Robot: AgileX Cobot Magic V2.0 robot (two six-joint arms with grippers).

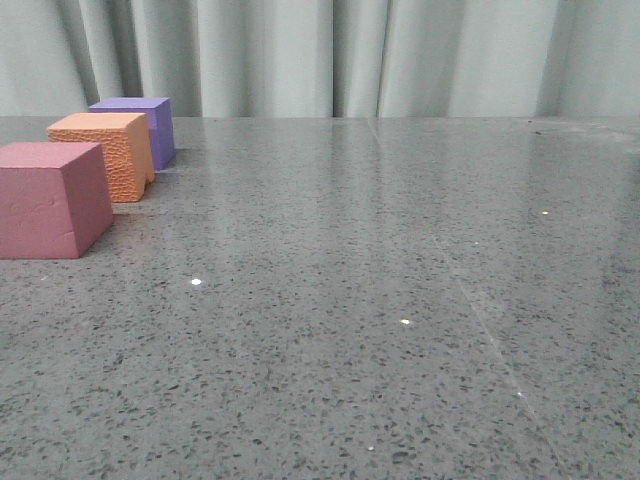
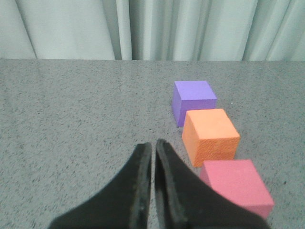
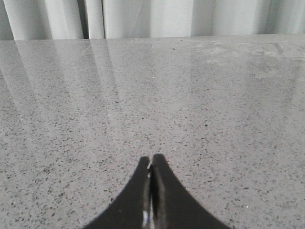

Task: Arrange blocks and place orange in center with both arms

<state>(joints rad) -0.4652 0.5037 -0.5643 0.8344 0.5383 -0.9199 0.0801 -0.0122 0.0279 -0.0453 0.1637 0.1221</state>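
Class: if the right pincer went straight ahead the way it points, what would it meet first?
Probably nothing: ahead of the shut right pincer only bare speckled grey stone tabletop shows, up to the pale curtain.

Obstacles: pink-red cube (image 1: pixel 52 198), orange cube (image 1: pixel 104 153), purple cube (image 1: pixel 140 127) in a tight row at far left of table (image 1: pixel 380 300); gaps too narrow for a hand. Curtain (image 1: pixel 330 55) bounds table's back edge.

3 foam cubes – 1 purple (image 1: pixel 140 125), 1 orange (image 1: pixel 108 152), 1 pink-red (image 1: pixel 52 198) – plus 2 grippers, left (image 2: pixel 153 148) & right (image 3: pixel 151 161)
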